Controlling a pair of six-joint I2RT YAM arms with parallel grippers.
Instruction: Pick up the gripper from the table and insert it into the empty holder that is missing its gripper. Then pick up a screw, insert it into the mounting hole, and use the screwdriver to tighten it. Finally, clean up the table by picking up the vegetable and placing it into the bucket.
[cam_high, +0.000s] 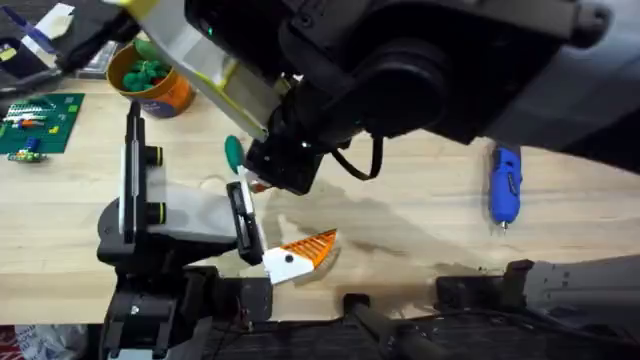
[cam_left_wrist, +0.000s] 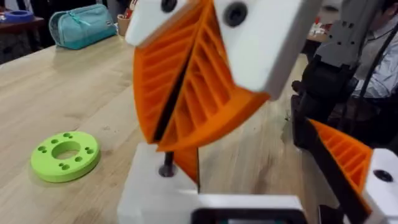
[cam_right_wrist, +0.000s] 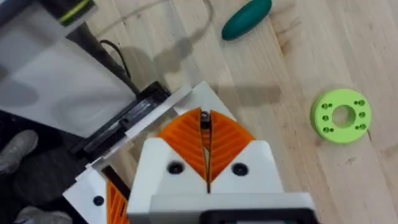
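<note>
Hidden under the dark, blurred right arm (cam_high: 420, 70): much of the light wooden butcher-block table (cam_high: 400, 215). Pinched between the pressed-together orange ribbed pads of the right gripper (cam_right_wrist: 205, 118): a small dark screw (cam_right_wrist: 203, 123). White-based, orange-tipped gripper finger (cam_high: 302, 253) at 4 o'clock of the grey-white wedge-shaped holder (cam_high: 190, 212), long axis 8 to 2 o'clock, tip toward 2; seating impossible to judge. Open tabletop toward 3 o'clock, up to the bright blue pen-shaped screwdriver (cam_high: 505, 185).

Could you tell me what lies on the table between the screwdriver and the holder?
In the overhead view, bare table lies between the screwdriver and the holder, shadowed by an arm overhead.
</note>
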